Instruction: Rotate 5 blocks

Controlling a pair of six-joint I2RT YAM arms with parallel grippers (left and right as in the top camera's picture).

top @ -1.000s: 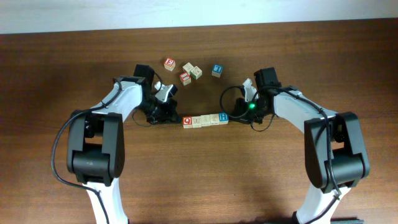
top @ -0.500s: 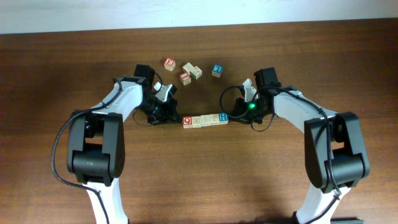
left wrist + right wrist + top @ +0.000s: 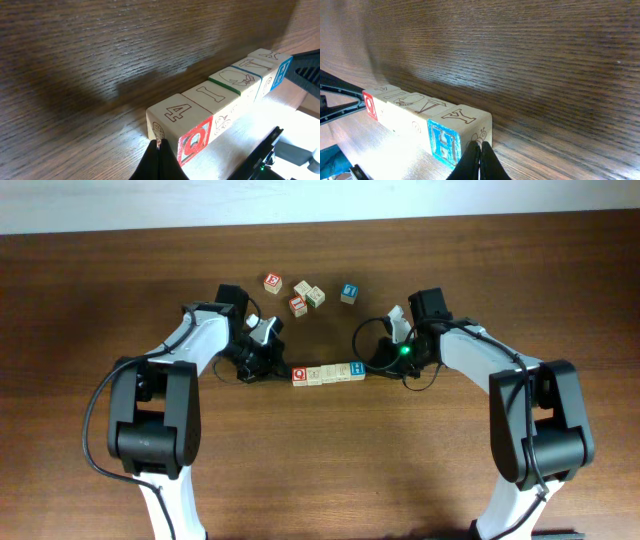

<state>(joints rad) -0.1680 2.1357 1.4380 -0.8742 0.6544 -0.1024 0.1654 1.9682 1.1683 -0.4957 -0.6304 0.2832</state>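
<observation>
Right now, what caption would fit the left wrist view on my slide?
Shut left pincer at the red-faced end of a five-block row on a wooden table.

On the red-faced block [image 3: 186, 131] at one end of the row, an "A" is printed on top and a "Q" on the red side. An "I" is seen on top of the next block [image 3: 212, 96]. On the blue-faced block [image 3: 457, 131] at the other end, an "H" is printed on the blue side and a "Y" on top. Letters on the loose blocks [image 3: 297, 305] cannot be read.
</observation>
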